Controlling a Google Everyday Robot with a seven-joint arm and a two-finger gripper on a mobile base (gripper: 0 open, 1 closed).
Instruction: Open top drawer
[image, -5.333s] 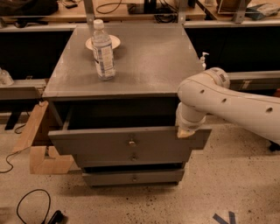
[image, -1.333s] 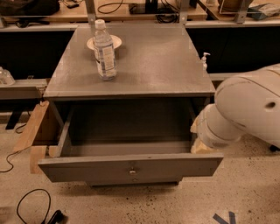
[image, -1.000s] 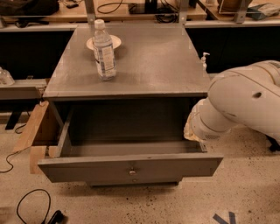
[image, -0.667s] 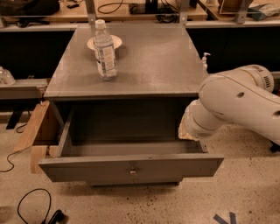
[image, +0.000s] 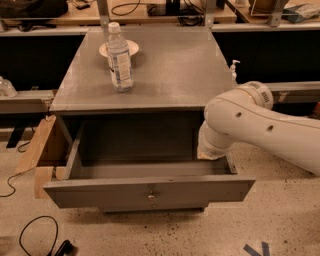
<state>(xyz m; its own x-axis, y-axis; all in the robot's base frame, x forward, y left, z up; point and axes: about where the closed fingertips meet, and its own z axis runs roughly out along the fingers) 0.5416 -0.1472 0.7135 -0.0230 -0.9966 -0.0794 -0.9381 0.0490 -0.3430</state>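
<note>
The wide grey top drawer (image: 100, 192), with its flat front and small round metal knob (image: 151, 196), is seen pulled far out of the grey flat-topped cabinet (image: 170, 75). Its deep grey interior is laid open from front panel to back wall. Its long axis runs left to right across the view, and its line of travel runs toward the camera.

The gripper (image: 207, 153), at the end of the robot's 1 white arm (image: 265, 122), is found at the drawer's right rear corner, close over the right side wall and just below the cabinet top's front edge. Whether it touches the wall cannot be confirmed. From the gripper, the front panel and knob lie forward and to the left, well apart from it. Whether the gripper is wide or narrow cannot be told, since it is covered by the bulky white wrist.

The arm is brought in from the right edge of the view and bent at a rounded joint beside the cabinet's right front corner, with the wrist turned down into the drawer's opening.

The opening is judged essentially done. Any withdrawal would have to be made upward and to the right, clear of the side wall and the overhanging top. On that top, 1 clear plastic water bottle (image: 119, 57) stands upright in front of 1 small white plate (image: 132, 48), both well apart from the arm.
</note>
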